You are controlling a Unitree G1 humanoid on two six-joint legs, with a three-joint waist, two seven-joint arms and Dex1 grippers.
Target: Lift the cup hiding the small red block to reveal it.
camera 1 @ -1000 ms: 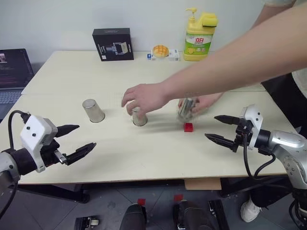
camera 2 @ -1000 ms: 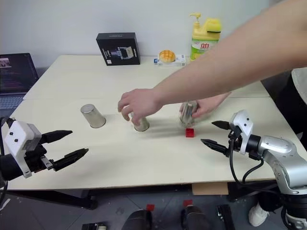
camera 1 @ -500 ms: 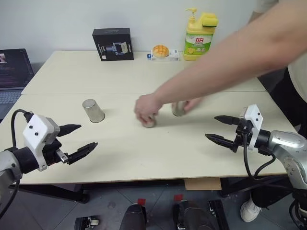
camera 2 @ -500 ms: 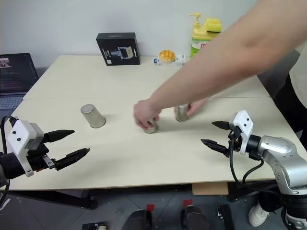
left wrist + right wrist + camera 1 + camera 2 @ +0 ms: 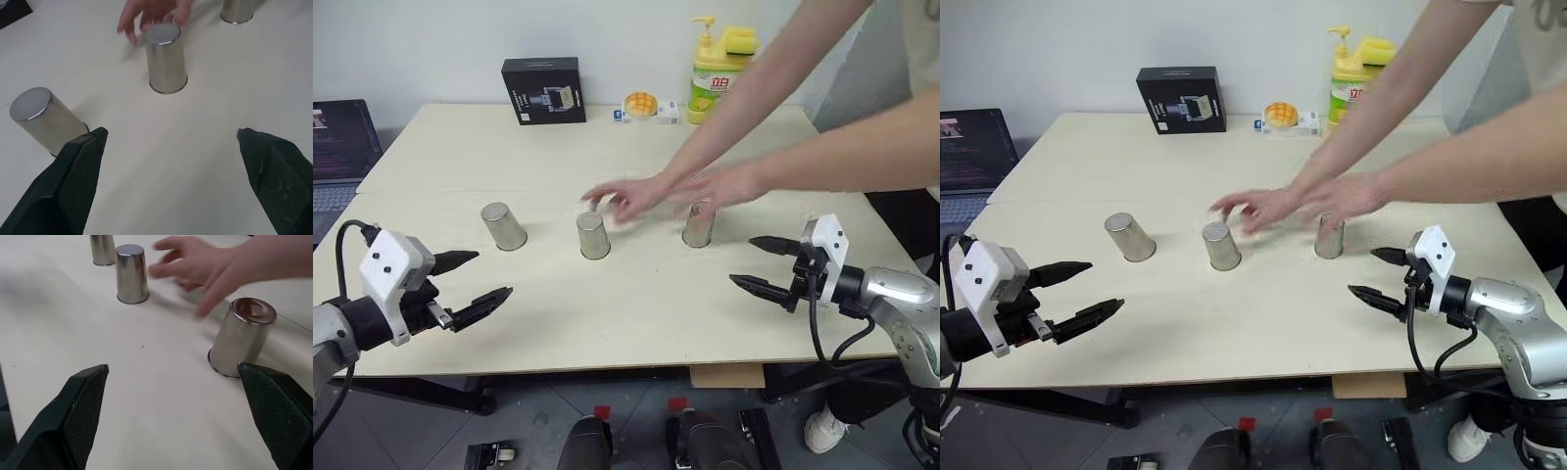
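Pale cream tabletop fills the foreground, and nearest to us both arms hang above its front edge. The left gripper has its two black fingers spread wide with nothing between them; the right gripper is likewise gaping and empty, touching nothing. Just past them stands a row of three upside-down brushed-steel tumblers: the left cup, the middle cup and the right cup. A person's two hands hover over the middle and right ones, blurred, fingers close to the cup tops.

The small red block is under one of the three, I'd say, but from here I can't tell which. So the step in hand looks like waiting: keep both arms clear until the person's hands leave the row, then bring the nearer gripper down around the chosen cup's steel wall, close gently and lift straight up so the rim doesn't drag the block.

Farther back sit a black box, a small round orange object and a yellow pump bottle with a sponge on top, with a laptop off the table's left side.
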